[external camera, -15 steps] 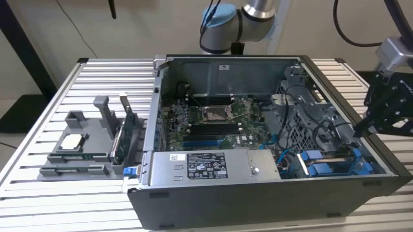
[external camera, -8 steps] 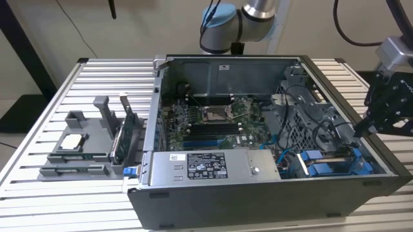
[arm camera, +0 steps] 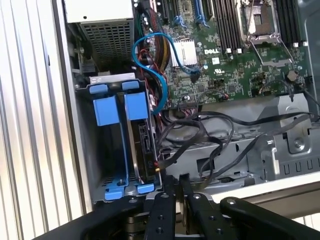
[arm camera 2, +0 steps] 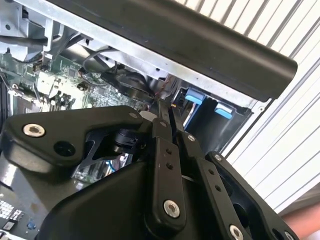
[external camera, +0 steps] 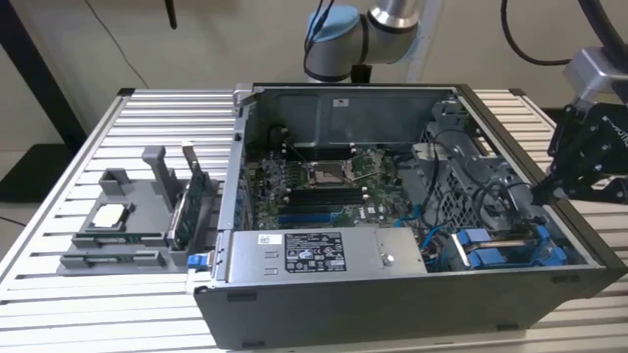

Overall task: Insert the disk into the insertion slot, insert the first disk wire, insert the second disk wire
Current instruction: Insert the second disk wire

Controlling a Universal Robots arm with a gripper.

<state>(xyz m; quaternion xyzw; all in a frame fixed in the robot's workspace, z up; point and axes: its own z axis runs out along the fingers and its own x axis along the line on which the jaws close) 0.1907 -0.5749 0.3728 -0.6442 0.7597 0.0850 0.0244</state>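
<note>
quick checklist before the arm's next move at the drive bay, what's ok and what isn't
1. Case open, inside reachable: ok.
2. Gripper near the insertion slot: ok, it hangs at the case wall by the slot's end.
3. Slot already filled: cannot tell; a dark flat part stands between its blue rails.
4. Black wires plugged in: cannot tell; one is held in the gripper, the others lie loose beside the slot.
5. Blue cable out of the slot's mouth: ok, it loops alongside.
</note>
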